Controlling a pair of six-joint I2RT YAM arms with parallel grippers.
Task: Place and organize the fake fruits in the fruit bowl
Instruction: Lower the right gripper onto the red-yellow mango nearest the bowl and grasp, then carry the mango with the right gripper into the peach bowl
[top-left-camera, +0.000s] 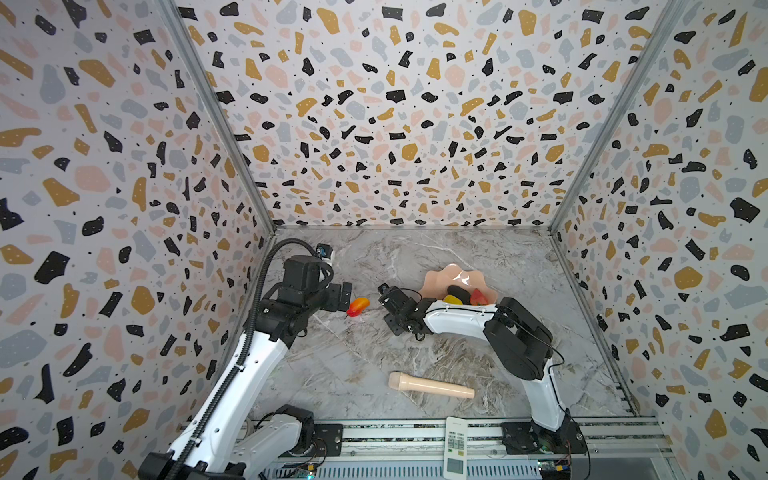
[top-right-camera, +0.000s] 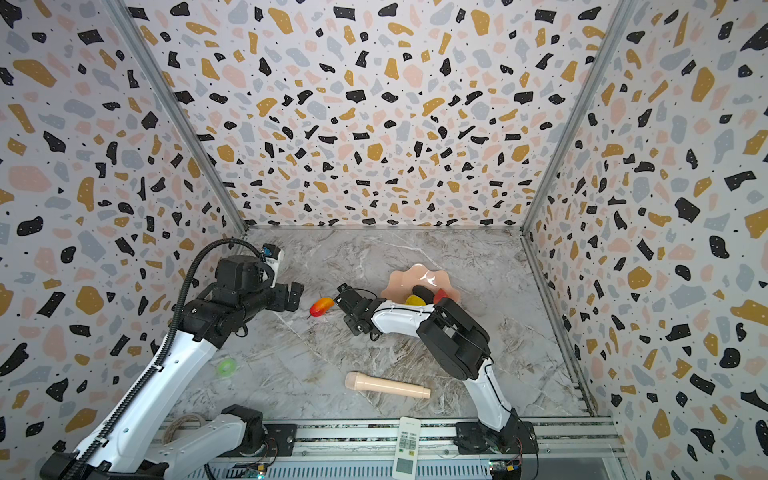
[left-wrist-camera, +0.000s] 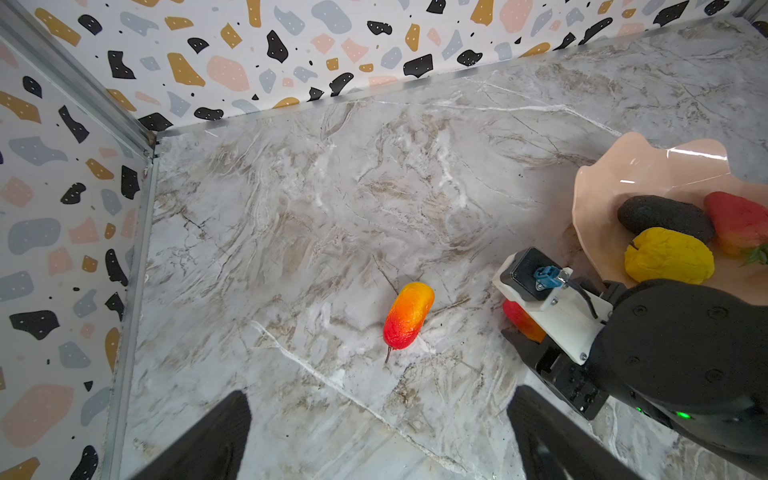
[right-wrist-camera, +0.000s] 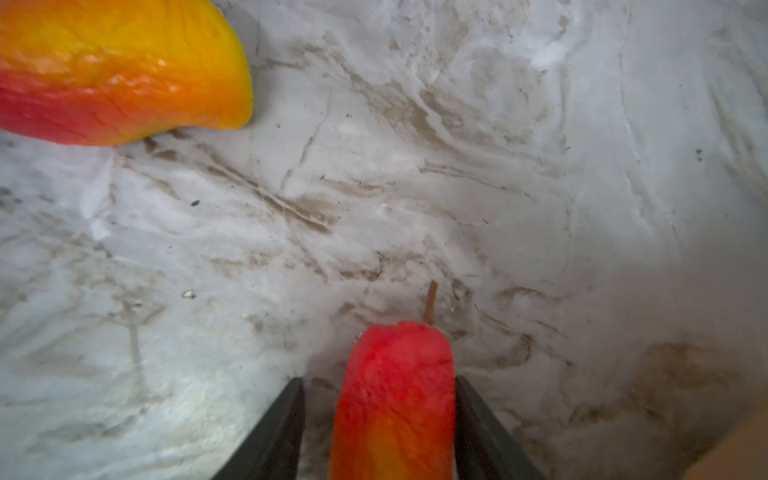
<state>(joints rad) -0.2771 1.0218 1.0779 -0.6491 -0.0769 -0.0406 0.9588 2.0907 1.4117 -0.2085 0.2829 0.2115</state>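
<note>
Your right hand is part-way open around the right-hand mango, which lies on the desk near the fruit bowl. One finger looks to touch the skin and the other shows a sliver of marble beside it, so I judge nothing is clamped yet. That lopsided contact is your main risk: a glossy, rounded fruit pushed from one side may roll or squirt forward, stem first, toward the loose mango lying nearby. Your left hand is wide open and empty, hovering near that loose mango. With both arms crowding the middle of the desk, a reach from each at once could bring them together. Watch the bowl too: the avocado, the yellow fruit and the strawberry bunch against its near rim, close under your right forearm, so a low carry could knock one out or tip the shallow dish. Only the right wrist view shows the finger gap. Both top views hide that mango beneath the hand, and the left wrist view gives just a red-orange patch under the camera mount. The left wrist view best shows how the bowl's three fruits lie, pressed together. A top view shows a green ring beside the left arm.
</note>
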